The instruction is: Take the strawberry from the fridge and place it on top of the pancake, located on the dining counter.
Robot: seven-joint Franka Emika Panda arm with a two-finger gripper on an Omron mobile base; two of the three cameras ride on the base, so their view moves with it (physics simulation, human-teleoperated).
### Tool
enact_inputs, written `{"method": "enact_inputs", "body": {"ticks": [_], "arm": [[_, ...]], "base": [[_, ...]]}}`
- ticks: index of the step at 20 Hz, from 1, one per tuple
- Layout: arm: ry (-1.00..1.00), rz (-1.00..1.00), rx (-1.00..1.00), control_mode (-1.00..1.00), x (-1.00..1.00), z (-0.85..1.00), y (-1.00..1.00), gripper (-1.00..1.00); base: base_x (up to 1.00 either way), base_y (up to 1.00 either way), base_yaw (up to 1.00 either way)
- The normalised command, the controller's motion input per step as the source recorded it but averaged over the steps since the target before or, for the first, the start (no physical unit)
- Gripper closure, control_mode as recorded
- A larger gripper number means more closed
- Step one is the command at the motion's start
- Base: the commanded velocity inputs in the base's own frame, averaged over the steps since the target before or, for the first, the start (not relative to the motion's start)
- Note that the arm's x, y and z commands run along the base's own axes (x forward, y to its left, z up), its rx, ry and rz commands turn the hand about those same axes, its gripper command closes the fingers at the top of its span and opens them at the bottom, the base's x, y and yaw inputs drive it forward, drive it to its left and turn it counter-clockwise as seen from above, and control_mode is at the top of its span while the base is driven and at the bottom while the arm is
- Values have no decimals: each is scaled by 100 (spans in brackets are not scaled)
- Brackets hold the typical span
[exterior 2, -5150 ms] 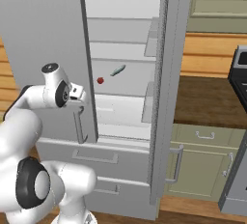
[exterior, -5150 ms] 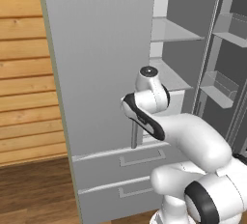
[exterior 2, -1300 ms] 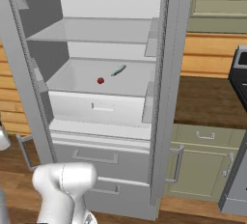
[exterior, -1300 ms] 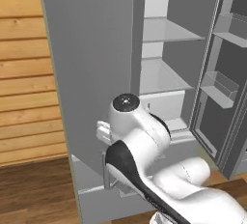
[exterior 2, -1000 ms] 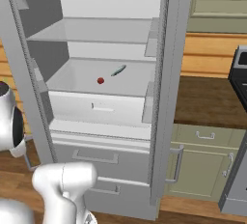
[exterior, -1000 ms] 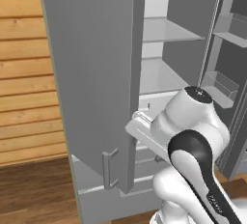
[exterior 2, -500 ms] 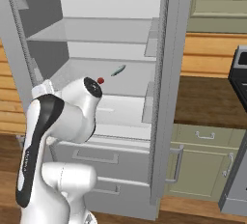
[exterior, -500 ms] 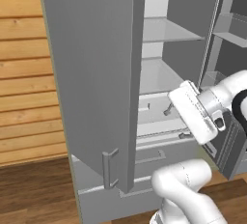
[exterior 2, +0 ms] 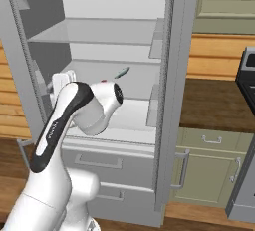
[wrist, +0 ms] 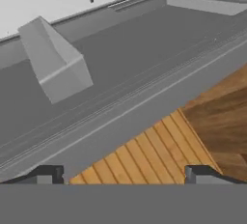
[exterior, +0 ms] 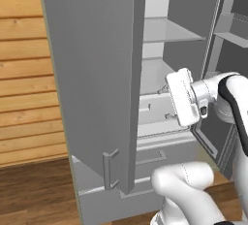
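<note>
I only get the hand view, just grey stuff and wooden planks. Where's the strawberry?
Observer: The strawberry lies on a white shelf inside the fridge. In the right base view it peeks out just above the robot's wrist.
Operator: Is anything next to it?
Observer: Yes, a slim pale green thing lies on the same shelf, to the strawberry's right and a bit farther back.
Operator: Is the fridge open enough?
Observer: Its left door stands open in the left base view, and the robot's hand is between that door and the shelves.
</note>
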Motion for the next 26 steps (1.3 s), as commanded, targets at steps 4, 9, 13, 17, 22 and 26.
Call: {"method": "enact_inputs", "body": {"ticks": [4,9,13,17,22,26], "arm": [[-10,11,20,-100,60,53,29,-100],[-4,11,25,-100,27,35,46,-100],[-2,10,9,-100,-8,1,67,-100],[-1,5,0,-100,-8,0,81,-100],[-1,6,-8,-100,-39,5,91,-100],[-1,2,-7,-100,-45,0,94,-100]], "base": [[0,0,0],[0,0,0],[0,0,0],[0,0,0],[0,0,0],[0,0,0]]}}
